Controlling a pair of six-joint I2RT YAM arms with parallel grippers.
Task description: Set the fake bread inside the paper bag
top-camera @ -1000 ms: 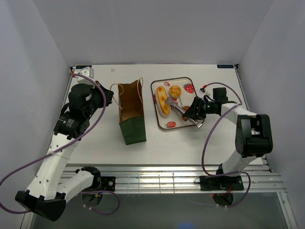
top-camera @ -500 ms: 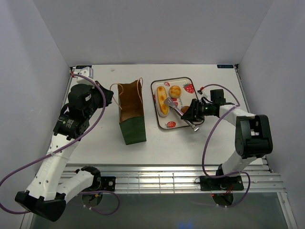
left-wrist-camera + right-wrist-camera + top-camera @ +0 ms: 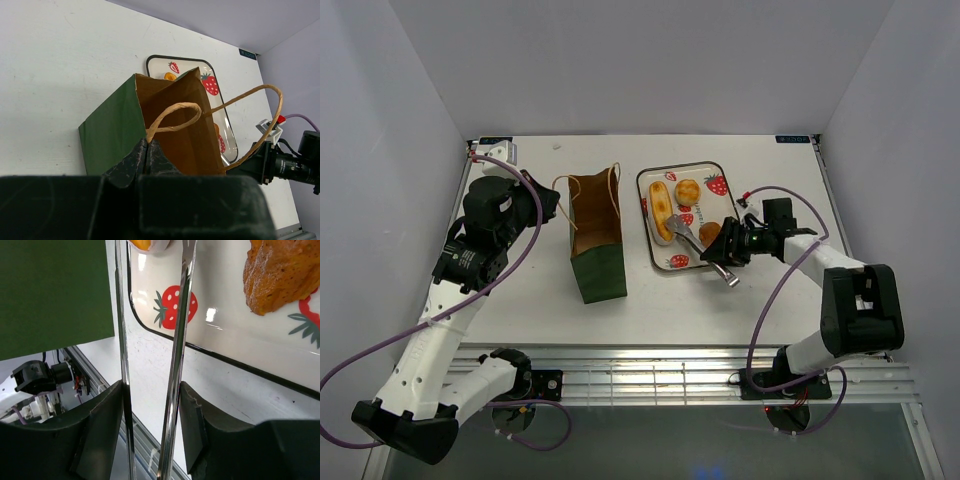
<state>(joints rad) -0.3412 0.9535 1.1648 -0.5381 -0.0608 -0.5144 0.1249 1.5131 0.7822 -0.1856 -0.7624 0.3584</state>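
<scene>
The dark green paper bag (image 3: pixel 596 238) stands upright left of the strawberry tray (image 3: pixel 712 170). My left gripper (image 3: pixel 552 206) is shut on the bag's tan handle (image 3: pixel 170 117), as the left wrist view (image 3: pixel 146 145) shows. On the tray lie a long striped roll (image 3: pixel 661 212), a small round bun (image 3: pixel 688 190) and a dark-brown piece (image 3: pixel 710 233). My right gripper (image 3: pixel 730 248) holds metal tongs (image 3: pixel 686 233) whose tips lie over the tray near the roll. In the right wrist view the tongs' arms (image 3: pixel 175 355) stand apart and hold nothing. The large oval bun is out of view.
The tray's near rim (image 3: pixel 210 357) crosses the right wrist view, with the brown piece (image 3: pixel 280 275) at top right and the bag's green wall (image 3: pixel 55 290) at left. White walls close in the table at the back and both sides.
My right gripper has drawn back toward the near right with the tongs. The tongs' tips slid from beside the round bun toward the roll's near end. The left arm has not moved.
</scene>
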